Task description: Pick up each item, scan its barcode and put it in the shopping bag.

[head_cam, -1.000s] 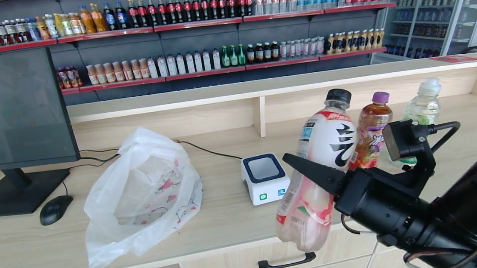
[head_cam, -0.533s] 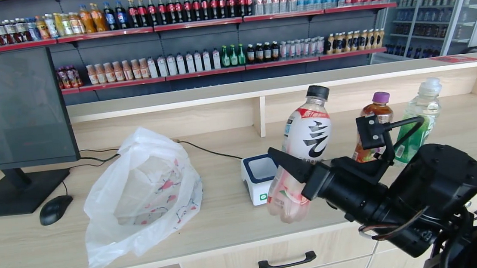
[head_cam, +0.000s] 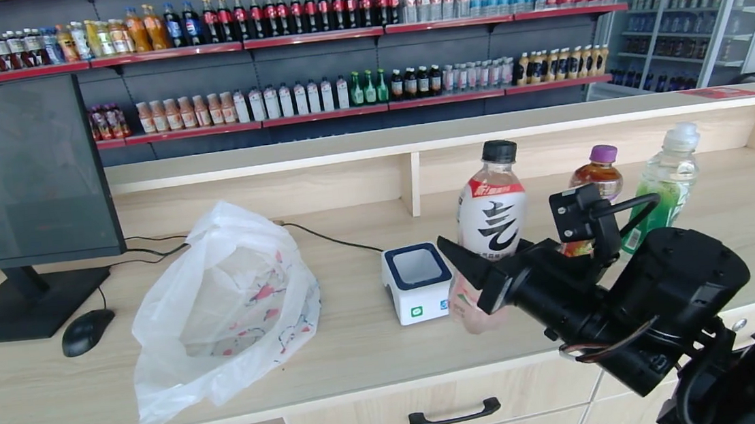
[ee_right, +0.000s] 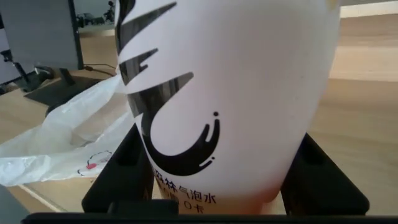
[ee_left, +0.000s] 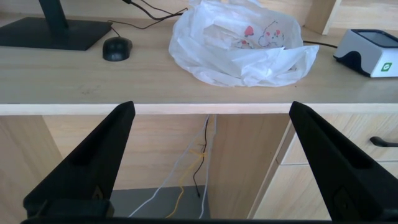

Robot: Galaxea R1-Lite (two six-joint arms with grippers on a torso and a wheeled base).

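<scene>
Beside scanner (head_cam: 418, 283), pink bottle (head_cam: 491, 219) now upright, tilted before; right jaws clamp it; left jaws wide.

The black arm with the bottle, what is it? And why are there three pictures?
It is a robot's arm, and the robot is working as a shop cashier. One picture comes from a camera on the robot's head, the other two from cameras on its wrists. The right gripper is shut on a white-labelled bottle, held upright beside the little white scanner. Its wrist camera sees that bottle very close. The left gripper is open and empty, below the edge of the counter. On the counter are a plastic shopping bag, a monitor, a mouse, a purple-capped bottle and a green bottle.
</scene>
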